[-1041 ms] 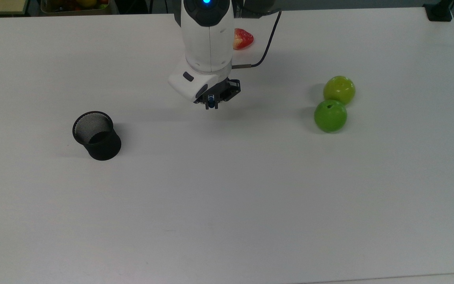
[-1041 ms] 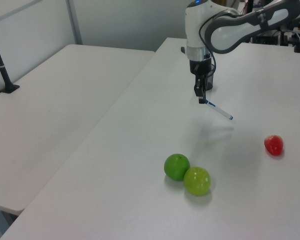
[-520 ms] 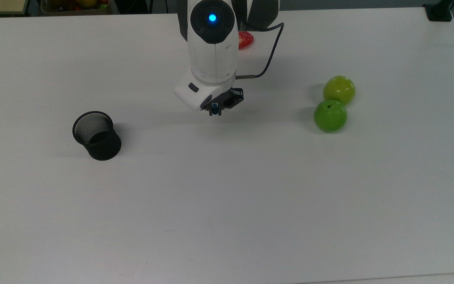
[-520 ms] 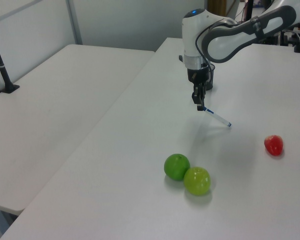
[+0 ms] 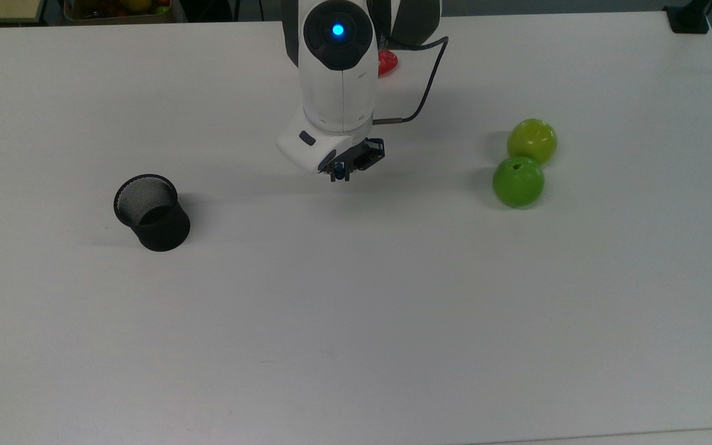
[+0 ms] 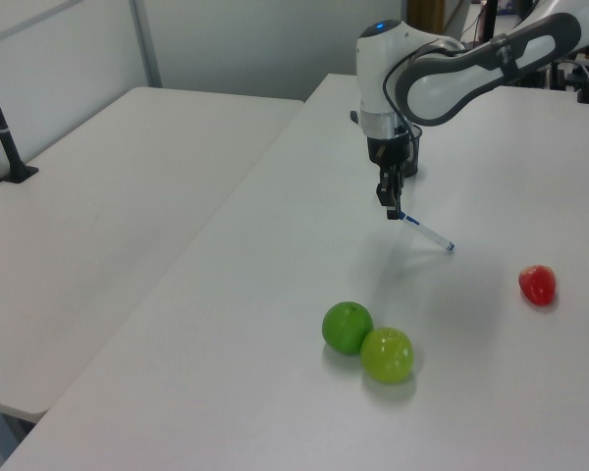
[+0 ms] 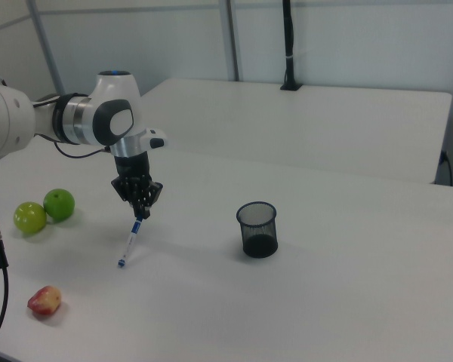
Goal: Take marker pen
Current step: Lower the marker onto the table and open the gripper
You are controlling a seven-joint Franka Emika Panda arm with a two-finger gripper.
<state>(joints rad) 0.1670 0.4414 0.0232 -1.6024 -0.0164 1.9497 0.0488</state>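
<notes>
The marker pen (image 6: 427, 232) is a slim white barrel with blue ends. It hangs tilted from my gripper (image 6: 390, 210), which is shut on its upper end. In the right view the marker pen (image 7: 129, 243) slants down from the gripper (image 7: 139, 215) towards the white table (image 7: 211, 302); I cannot tell whether its lower blue end touches the surface. Seen from the top, the gripper (image 5: 339, 175) sits under the white wrist with a blue pen end between the fingers, and the rest of the barrel is hidden by the arm.
A black mesh cup (image 5: 152, 213) stands upright to the top view's left of the gripper. Two green apples (image 5: 518, 181) (image 5: 532, 141) touch each other at the top view's right. A red fruit (image 5: 387, 62) lies behind the arm. A black cable (image 5: 427, 74) loops off the wrist.
The gripper, holding the marker, shifted slightly to the top view's right and lower towards the table over the last second. It has barely moved in the last half second.
</notes>
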